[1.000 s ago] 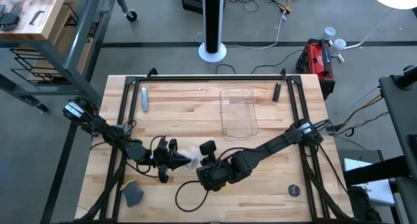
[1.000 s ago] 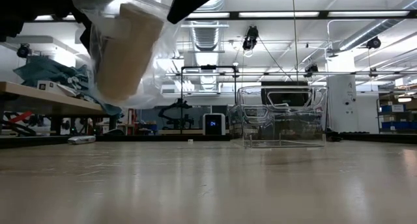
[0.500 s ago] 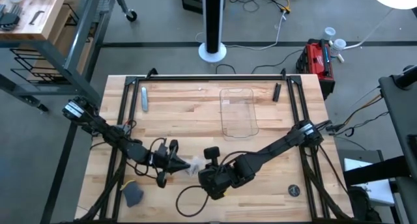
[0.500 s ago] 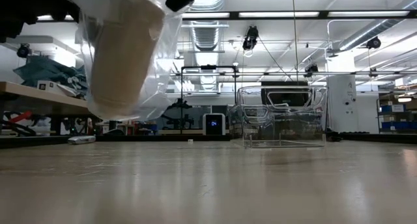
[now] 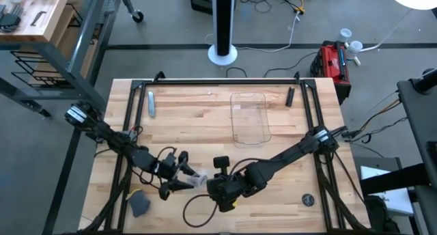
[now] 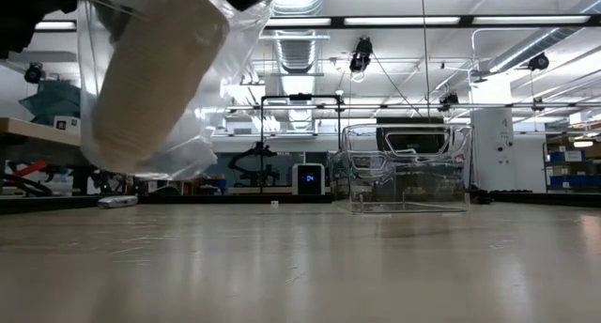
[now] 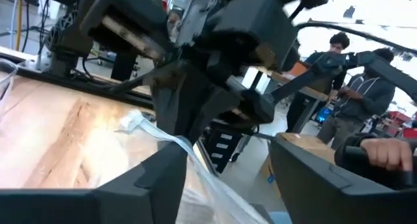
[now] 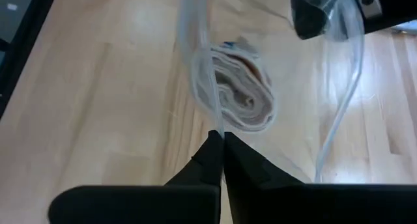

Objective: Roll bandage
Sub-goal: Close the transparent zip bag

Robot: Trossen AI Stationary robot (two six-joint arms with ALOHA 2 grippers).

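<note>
The bandage (image 8: pixel 242 99) is a whitish roll inside a clear plastic wrapper (image 6: pixel 221 69). In the low view the roll (image 6: pixel 150 79) hangs tilted, clear of the table. My right gripper (image 8: pixel 220 142) is shut on the wrapper near the table's front middle (image 5: pixel 208 182). My left gripper (image 5: pixel 183 172) stands open just left of the wrapper (image 5: pixel 198 177). In the left wrist view a strip of the wrapper (image 7: pixel 189 152) runs between its spread fingers. My right gripper pinches a thin edge of the clear wrapper (image 8: pixel 210 123) between its two fingertips, beside the roll. The wrapper and the roll in it hang tilted, clear of the wood. Whether my left gripper's fingers (image 8: pixel 313 15) touch the wrapper, I cannot tell.
A clear rectangular tray (image 5: pixel 249 119) stands at the back middle of the table. A grey stick (image 5: pixel 151 103) lies at the back left and a black one (image 5: pixel 290 96) at the back right. A blue-grey cloth (image 5: pixel 140 204) and a cable loop (image 5: pixel 198 208) lie near the front edge.
My left gripper has opened and let go of the wrapper. My right gripper has kept hold and drawn a little toward the table's near edge. The wrapped roll has come nearer the front edge, still clear of the table.
</note>
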